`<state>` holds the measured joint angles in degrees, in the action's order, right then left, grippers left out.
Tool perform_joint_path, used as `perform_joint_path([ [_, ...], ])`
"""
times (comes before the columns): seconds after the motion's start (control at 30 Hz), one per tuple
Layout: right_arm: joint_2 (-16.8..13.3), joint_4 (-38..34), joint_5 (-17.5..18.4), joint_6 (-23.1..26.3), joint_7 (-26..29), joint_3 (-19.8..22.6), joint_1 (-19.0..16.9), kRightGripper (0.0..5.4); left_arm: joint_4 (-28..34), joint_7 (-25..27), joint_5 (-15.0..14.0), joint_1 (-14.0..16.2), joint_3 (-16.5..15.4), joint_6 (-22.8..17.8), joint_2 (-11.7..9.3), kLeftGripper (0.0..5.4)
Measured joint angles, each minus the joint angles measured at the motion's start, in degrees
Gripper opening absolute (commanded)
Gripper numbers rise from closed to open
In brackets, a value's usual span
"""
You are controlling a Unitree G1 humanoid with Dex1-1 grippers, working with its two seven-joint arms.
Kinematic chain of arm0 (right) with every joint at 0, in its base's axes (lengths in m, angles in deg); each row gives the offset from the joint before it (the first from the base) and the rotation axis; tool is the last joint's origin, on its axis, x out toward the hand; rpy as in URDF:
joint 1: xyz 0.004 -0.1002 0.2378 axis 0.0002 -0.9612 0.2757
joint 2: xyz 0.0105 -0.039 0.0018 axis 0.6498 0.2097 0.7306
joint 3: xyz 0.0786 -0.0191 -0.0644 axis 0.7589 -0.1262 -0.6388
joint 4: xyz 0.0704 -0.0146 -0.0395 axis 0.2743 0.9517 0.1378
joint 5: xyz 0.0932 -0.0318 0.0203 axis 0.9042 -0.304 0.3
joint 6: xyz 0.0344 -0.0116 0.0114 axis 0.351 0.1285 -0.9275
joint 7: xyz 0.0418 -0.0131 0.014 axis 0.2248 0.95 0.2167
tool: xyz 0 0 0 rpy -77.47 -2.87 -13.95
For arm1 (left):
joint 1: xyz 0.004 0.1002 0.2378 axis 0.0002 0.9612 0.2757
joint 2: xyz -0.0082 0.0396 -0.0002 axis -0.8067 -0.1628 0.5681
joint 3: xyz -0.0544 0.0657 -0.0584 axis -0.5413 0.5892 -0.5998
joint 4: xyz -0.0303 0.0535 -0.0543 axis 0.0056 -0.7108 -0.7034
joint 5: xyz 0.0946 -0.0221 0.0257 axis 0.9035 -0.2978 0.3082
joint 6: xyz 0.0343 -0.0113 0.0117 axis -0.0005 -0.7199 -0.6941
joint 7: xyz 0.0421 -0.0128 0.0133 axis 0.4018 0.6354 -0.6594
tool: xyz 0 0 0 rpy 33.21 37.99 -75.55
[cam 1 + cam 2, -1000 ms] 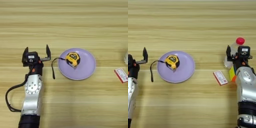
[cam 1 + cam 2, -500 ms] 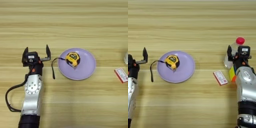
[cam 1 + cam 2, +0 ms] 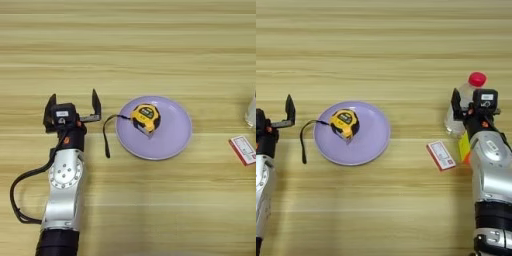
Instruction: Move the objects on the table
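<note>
A yellow-and-black tape measure [image 3: 146, 118] sits on a round lilac plate [image 3: 170, 137] in the middle of the table [image 3: 150, 45]. Its black strap [image 3: 105, 137] trails off the plate's left rim onto the wood. My left gripper [image 3: 72, 105] stands open just left of the strap, nothing between its fingers. At the right, a clear bottle [image 3: 465, 96] with a red cap [image 3: 477, 79] stands upright. My right gripper [image 3: 477, 106] is partly closed right at it; its left finger [image 3: 455, 103] overlaps the bottle's body, and I cannot tell whether they touch.
A small red-and-white card [image 3: 440, 155] lies flat between the plate and my right arm [image 3: 490, 165]. My left arm [image 3: 65, 180] rests along the lower left, with a black cable [image 3: 20, 195] looping beside it.
</note>
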<state>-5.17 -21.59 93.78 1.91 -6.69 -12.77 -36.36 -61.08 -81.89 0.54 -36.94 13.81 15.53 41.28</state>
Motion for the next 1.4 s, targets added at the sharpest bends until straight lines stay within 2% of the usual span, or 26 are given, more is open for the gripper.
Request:
perform_joint_path([
  [0.6, 0.56, -8.81, 0.91, 4.23, -0.06, -0.73, -0.09, 3.1, -0.01, 1.07, 1.04, -0.06, 2.52, -0.02, -0.22, 5.4],
  [0.93, 1.06, -16.43, 1.87, 7.7, 0.4, -2.12, -1.24, 3.1, -0.78, 5.55, 4.65, 0.24, 9.28, -0.12, -0.78, 5.4],
  [1.4, 2.97, -23.98, 2.27, 12.1, 0.69, -5.64, -1.37, 3.1, -1.85, 8.16, 7.22, 0.89, 14.61, -0.45, -1.49, 5.4],
])
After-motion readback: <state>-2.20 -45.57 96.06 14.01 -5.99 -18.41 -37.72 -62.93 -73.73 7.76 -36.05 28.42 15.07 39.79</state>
